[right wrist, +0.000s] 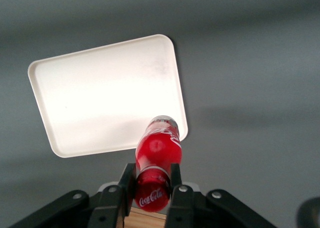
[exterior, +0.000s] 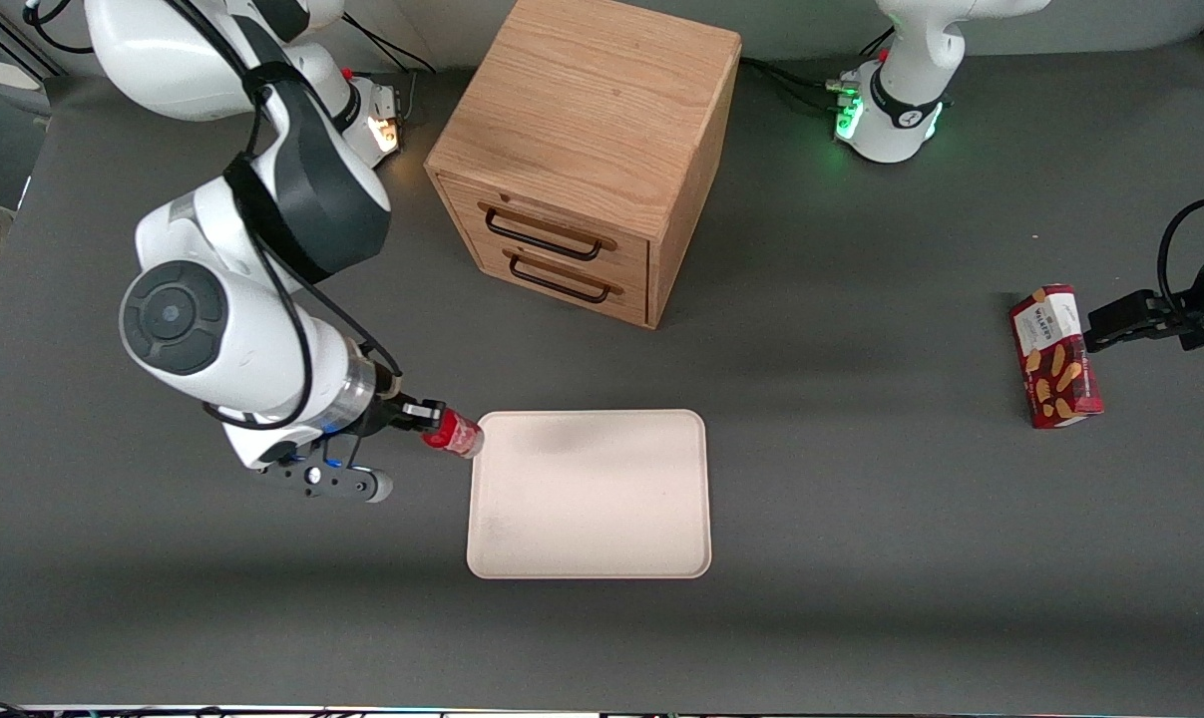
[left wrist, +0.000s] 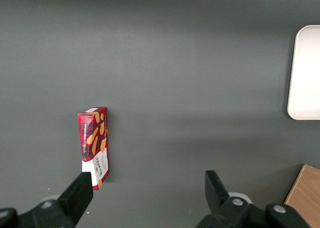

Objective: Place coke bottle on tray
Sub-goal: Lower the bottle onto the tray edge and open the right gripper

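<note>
My right gripper (exterior: 430, 427) is shut on the coke bottle (exterior: 452, 434), a small red bottle with a red cap, gripped at the cap end. It hangs in the air by the corner of the tray (exterior: 592, 499) that lies toward the working arm's end. In the right wrist view the coke bottle (right wrist: 157, 160) sits clamped between both fingers (right wrist: 126, 180), its clear base pointing down at the rim of the pale tray (right wrist: 100, 97). The tray is flat, cream-pink, with rounded corners and nothing on it.
A wooden two-drawer cabinet (exterior: 587, 155) stands farther from the front camera than the tray. A red snack box (exterior: 1055, 357) lies toward the parked arm's end of the table, also seen as the snack box (left wrist: 93, 143) in the left wrist view.
</note>
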